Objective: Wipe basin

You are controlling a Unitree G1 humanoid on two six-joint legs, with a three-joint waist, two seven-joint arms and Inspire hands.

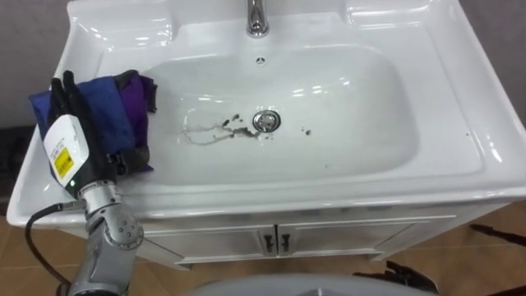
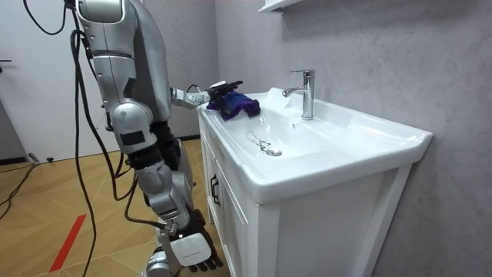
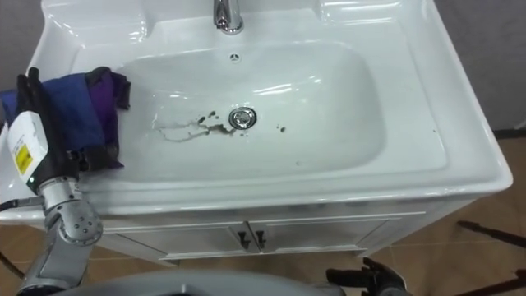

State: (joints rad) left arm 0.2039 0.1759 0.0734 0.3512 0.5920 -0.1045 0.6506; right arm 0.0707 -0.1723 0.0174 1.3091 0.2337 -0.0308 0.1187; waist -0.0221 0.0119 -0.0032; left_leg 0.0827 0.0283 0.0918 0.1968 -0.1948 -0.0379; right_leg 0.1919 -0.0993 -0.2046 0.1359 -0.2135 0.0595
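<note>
White basin [image 1: 444,123], dark specks [image 1: 234,123] by drain [image 1: 265,121], left hand [image 1: 72,136] on blue-purple cloth [image 1: 123,107] at left rim, grip open

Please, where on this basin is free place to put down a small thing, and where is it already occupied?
Free: the flat right rim of the basin, between bowl and outer edge, and the back ledge on both sides of the faucet. Crowded: the left rim, where the left hand rests on the cloth. Dirt lies beside the drain.

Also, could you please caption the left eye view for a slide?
Left robot hand rests on a blue and purple cloth on the basin rim; dark specks near the drain.
</note>
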